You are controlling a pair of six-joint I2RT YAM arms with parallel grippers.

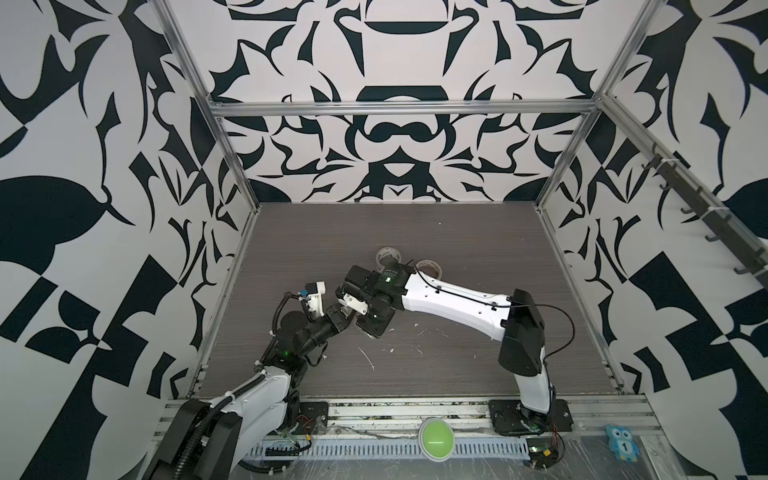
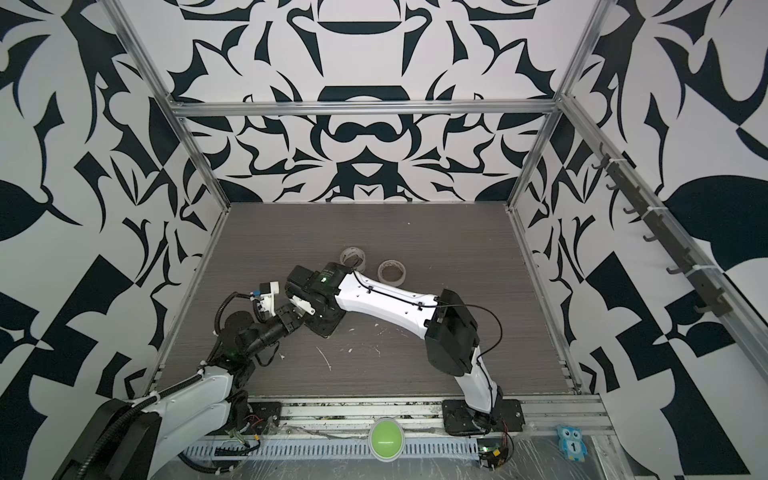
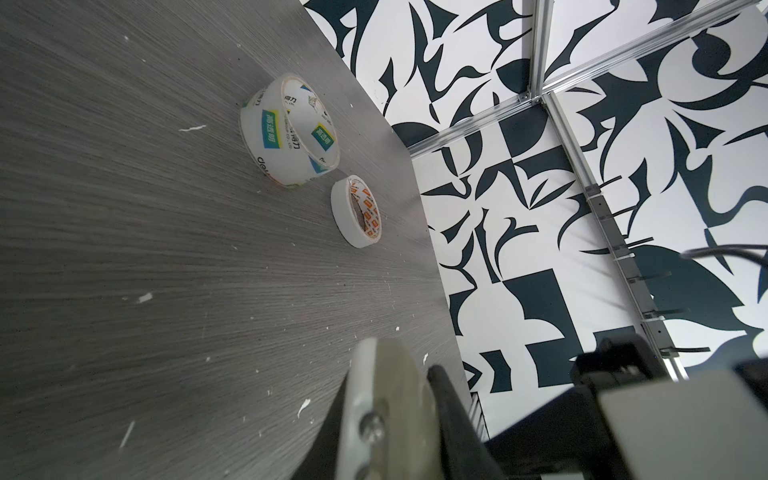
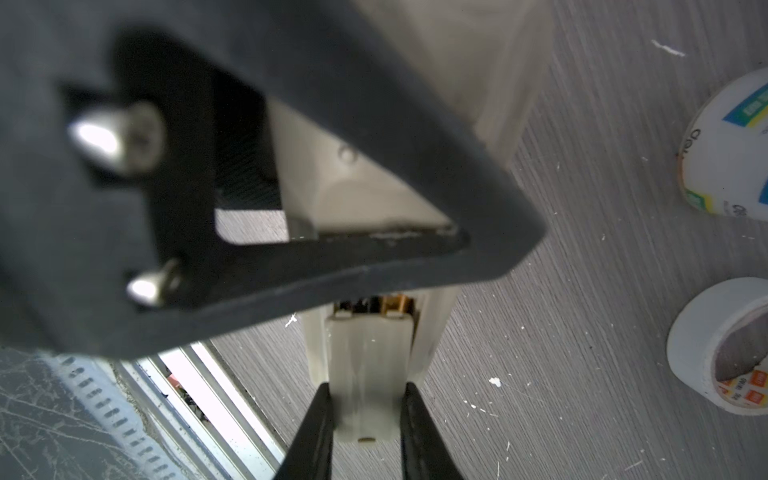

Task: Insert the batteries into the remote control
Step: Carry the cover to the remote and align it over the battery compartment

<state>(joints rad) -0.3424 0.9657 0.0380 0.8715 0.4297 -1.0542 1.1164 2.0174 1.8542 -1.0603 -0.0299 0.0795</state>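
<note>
In the right wrist view the white remote control (image 4: 432, 328) is held off the table, back side facing the camera. Its battery cover (image 4: 365, 374) lies on the compartment, leaving a narrow gap at one end. In that gap a battery (image 4: 394, 302) shows its gold end beside a darker one; the rest is hidden under the cover. My right gripper (image 4: 365, 415) is shut on the cover's sides. My left gripper (image 3: 399, 399) is shut on the remote control (image 3: 386, 395). In both top views the left gripper (image 1: 341, 315) meets the right arm's wrist and the remote is hidden.
A clear tape roll (image 1: 388, 255) and a white tape roll (image 1: 430, 268) lie just behind the grippers, and both show in the wrist views: the clear roll (image 3: 291, 129) and the white roll (image 3: 357, 212). White paint flecks dot the grey table (image 1: 415, 232). A green button (image 1: 436, 438) sits on the front rail.
</note>
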